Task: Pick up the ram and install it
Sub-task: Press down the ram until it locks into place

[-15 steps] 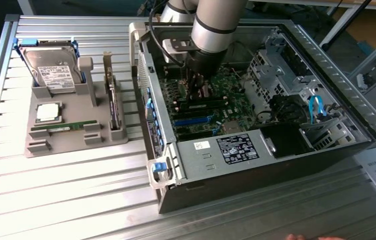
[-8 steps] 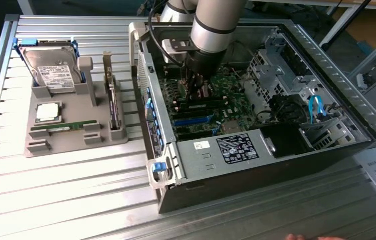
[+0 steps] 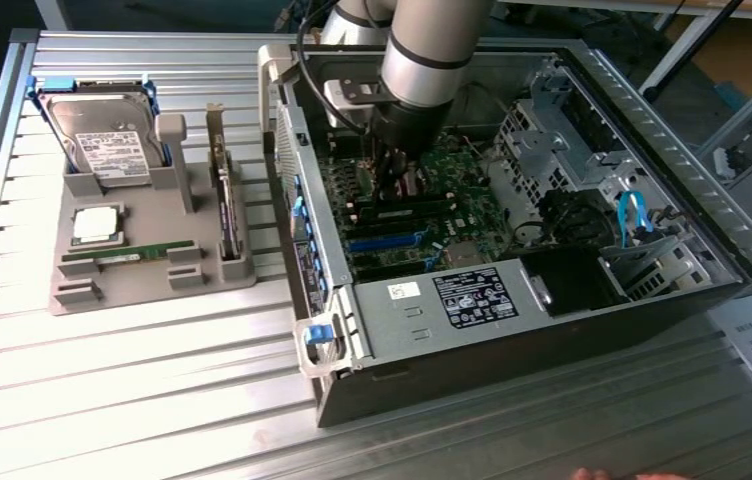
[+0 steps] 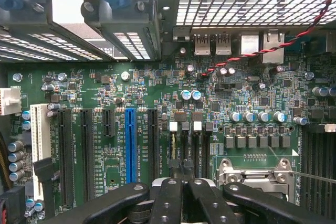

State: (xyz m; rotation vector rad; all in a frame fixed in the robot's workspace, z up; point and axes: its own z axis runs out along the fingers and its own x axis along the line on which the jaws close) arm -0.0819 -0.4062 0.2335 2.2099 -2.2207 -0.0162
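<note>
One ram [image 3: 129, 255] — a slim green circuit-board stick — lies flat in its slot on the grey moulded tray [image 3: 83, 292], well apart from the gripper [image 4: 181, 174], but by the look of it another is already in a motherboard slot. The gripper's black fingers are clenched together, empty, low over the motherboard [image 4: 105, 93] inside the open metal computer case [image 3: 696, 300] — glossy green board, long black slots, one blue.

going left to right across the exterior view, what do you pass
hard drive → processor chip → expansion card → gripper over the motherboard → blue cable
</note>
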